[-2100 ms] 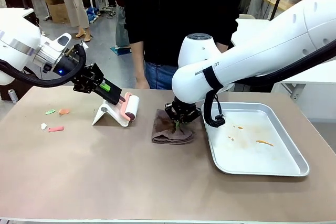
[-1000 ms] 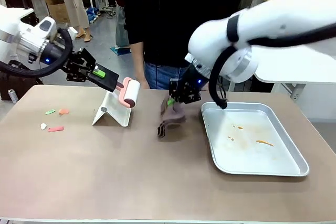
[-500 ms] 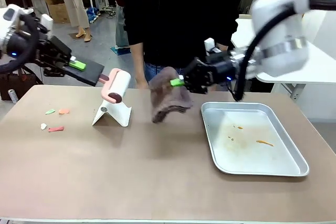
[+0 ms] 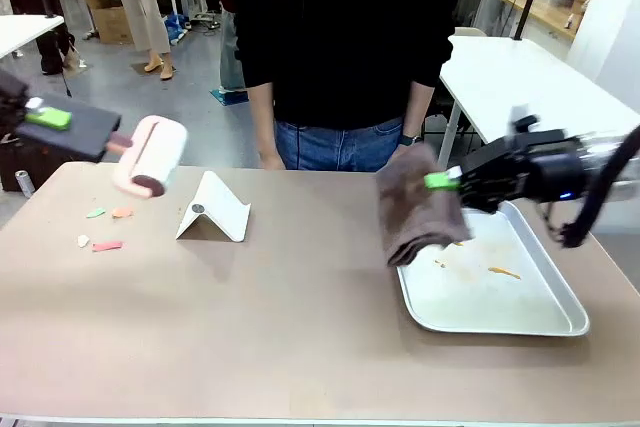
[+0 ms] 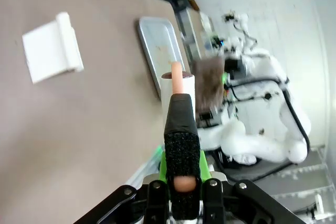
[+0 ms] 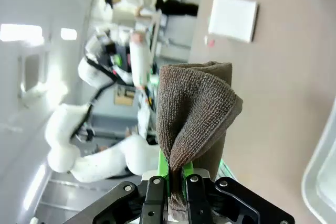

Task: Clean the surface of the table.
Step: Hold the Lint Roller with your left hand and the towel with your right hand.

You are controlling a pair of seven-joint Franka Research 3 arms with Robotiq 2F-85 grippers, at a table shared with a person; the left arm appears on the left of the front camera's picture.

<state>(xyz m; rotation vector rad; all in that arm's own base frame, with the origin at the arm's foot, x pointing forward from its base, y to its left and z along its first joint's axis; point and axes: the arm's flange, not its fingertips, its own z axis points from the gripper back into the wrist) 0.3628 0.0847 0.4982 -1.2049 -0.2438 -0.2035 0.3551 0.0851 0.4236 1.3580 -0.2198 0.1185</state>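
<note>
Front view: R gripper (image 4: 441, 181) clamps cloth (image 4: 413, 205), L gripper (image 4: 100, 132) holds roller (image 4: 151, 155).

The left gripper (image 4: 90, 131) is held raised at the left, jaws clamped, fingers pointed rightward. The right gripper (image 4: 445, 179) is held raised at the right, jaws clamped, fingers pointed leftward.

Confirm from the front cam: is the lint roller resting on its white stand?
No, the lint roller is up in the air to the left of the white stand, clear of the table.
</note>
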